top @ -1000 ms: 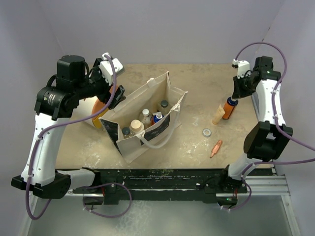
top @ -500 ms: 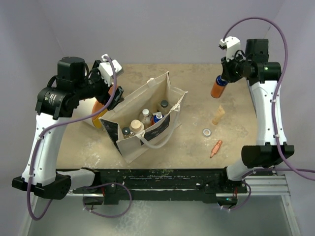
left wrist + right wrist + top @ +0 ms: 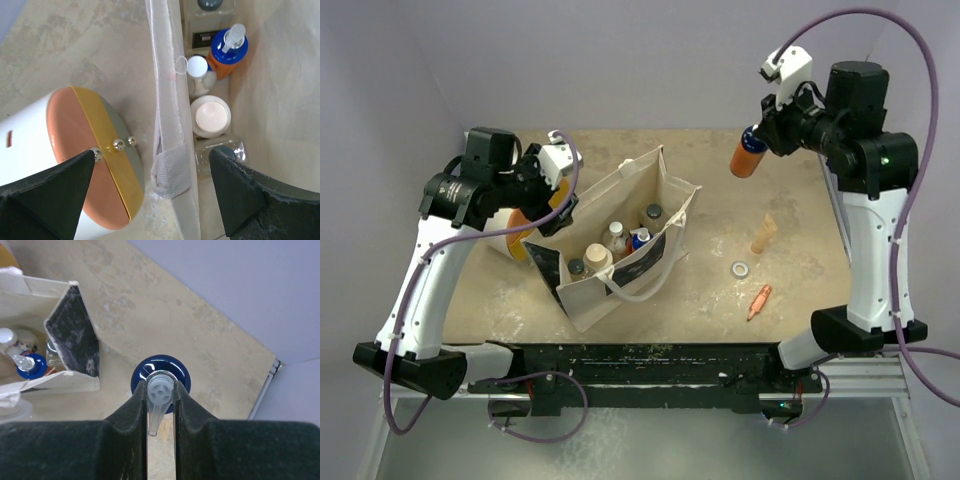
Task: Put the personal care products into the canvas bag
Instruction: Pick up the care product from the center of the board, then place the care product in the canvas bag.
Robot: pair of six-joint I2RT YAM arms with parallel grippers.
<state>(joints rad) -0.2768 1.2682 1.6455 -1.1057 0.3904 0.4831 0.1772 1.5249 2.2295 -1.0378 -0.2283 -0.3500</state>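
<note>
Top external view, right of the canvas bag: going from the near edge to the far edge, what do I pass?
Small pinkish-orange tube → small grey ring → beige tapered bottle → orange bottle, held in the air by the right gripper.

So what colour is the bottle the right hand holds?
Orange bottle, blue top; best in top external view.

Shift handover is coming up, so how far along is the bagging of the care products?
Done: several bottles stand inside the canvas bag. In hand: the right fingers clamp an orange bottle, up in the air, right of the bag. Left: the beige tapered bottle on the table, perhaps also the small ring and pink tube near it.
</note>
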